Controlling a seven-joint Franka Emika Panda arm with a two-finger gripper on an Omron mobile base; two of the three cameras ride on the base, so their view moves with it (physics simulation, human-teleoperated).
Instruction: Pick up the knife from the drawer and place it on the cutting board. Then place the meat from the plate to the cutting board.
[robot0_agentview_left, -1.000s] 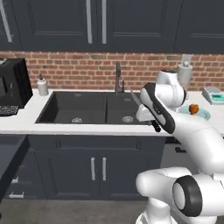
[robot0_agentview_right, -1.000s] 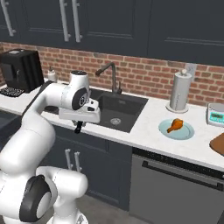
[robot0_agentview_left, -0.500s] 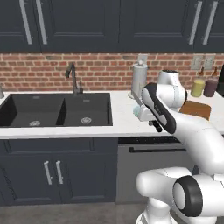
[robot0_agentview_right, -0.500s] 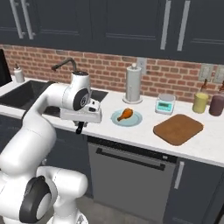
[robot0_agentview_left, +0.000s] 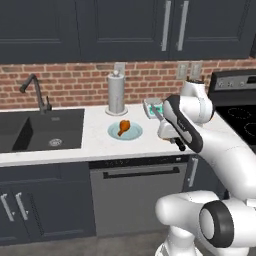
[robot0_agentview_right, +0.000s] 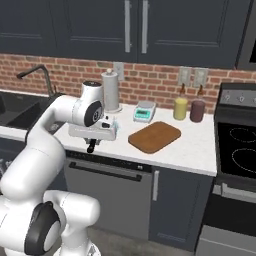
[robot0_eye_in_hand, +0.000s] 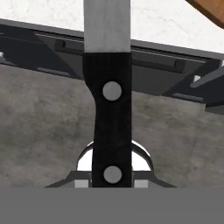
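Observation:
My gripper (robot0_eye_in_hand: 112, 175) is shut on the knife (robot0_eye_in_hand: 111, 113). Its black riveted handle sits between the fingers, and the grey blade (robot0_eye_in_hand: 107, 26) points away over the counter edge. In the left base view the gripper (robot0_agentview_left: 176, 141) hangs at the counter's front edge, right of the pale plate (robot0_agentview_left: 125, 132) that carries the orange-brown meat (robot0_agentview_left: 123, 126). From the right base camera, the gripper (robot0_agentview_right: 93, 141) is left of the brown cutting board (robot0_agentview_right: 154, 136), and the knife's dark handle end (robot0_agentview_right: 91, 148) pokes down below it. A corner of the board (robot0_eye_in_hand: 210, 8) appears at the hand view's top right. The drawer is out of view.
A paper towel roll (robot0_agentview_right: 111, 91) and a small scale (robot0_agentview_right: 144, 111) stand by the brick wall, two bottles (robot0_agentview_right: 180, 107) beyond the board. The stove (robot0_agentview_right: 240, 145) is to the right, the sink (robot0_agentview_left: 40, 130) to the left. A dishwasher front (robot0_agentview_left: 135, 200) lies under the counter.
The base has driven right along the counter, so the whole scene slid left: the sink moved off, the board, bottles and stove came in. The gripper stays shut on the knife.

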